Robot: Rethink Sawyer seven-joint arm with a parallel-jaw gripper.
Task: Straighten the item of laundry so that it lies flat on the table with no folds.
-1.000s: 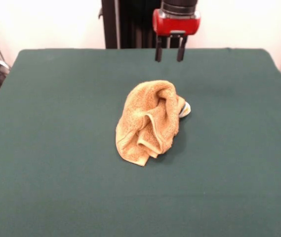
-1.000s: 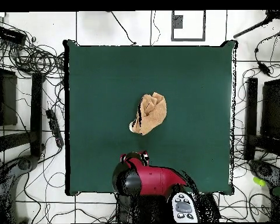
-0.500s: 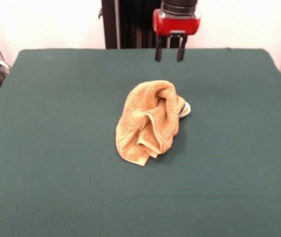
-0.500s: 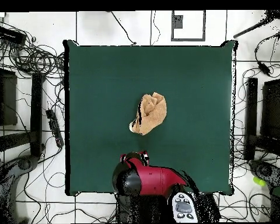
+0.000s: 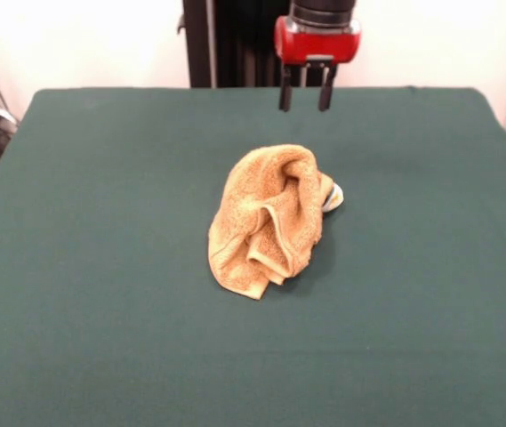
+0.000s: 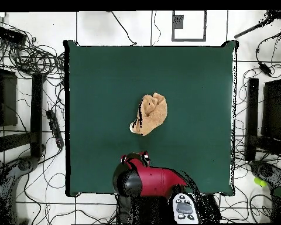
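- Nothing has moved since the earlier frames
- Towel [image 5: 270, 221] is bunched mid-table [image 5: 101, 267]; no flattening is done
- Gripper [image 5: 304, 100] is held beyond the towel, fingers spread, empty

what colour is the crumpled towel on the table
Golden orange; the towel shows best in the front view, against the dark green table.

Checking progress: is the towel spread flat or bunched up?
Bunched up: the towel lies in a crumpled heap with overlapping folds on the table.
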